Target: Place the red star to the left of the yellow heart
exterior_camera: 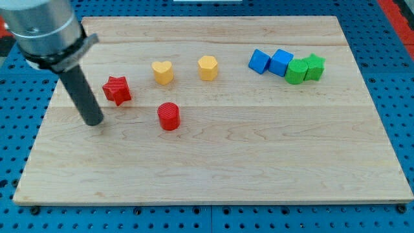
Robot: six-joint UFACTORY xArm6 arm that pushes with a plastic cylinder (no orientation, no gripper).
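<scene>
On a pale wooden board (213,168) laid over blue pegboard (401,97), my tip (94,122) rests on the wood just to the view's left of the red star (117,90) and slightly below it, a narrow strip of bare board showing between the two; it touches no block. The tool is a plain dark rod with nothing to part or close, and nothing is held by it. The red star lies to the view's left of the yellow heart (163,72), a little lower than it, with a clear gap between them. Below the yellow heart, toward the view's bottom, stands a red cylinder (169,116), apart from every other block. To the view's right of the yellow heart, near it but not touching, sits a second yellow block (207,67), roughly hexagonal. Well to the right of the heart, near the view's top, four blocks crowd together: two blue blocks (259,61) (281,62) side by side, then a green block (297,71) and a green star-like block (314,66) pressed close.
</scene>
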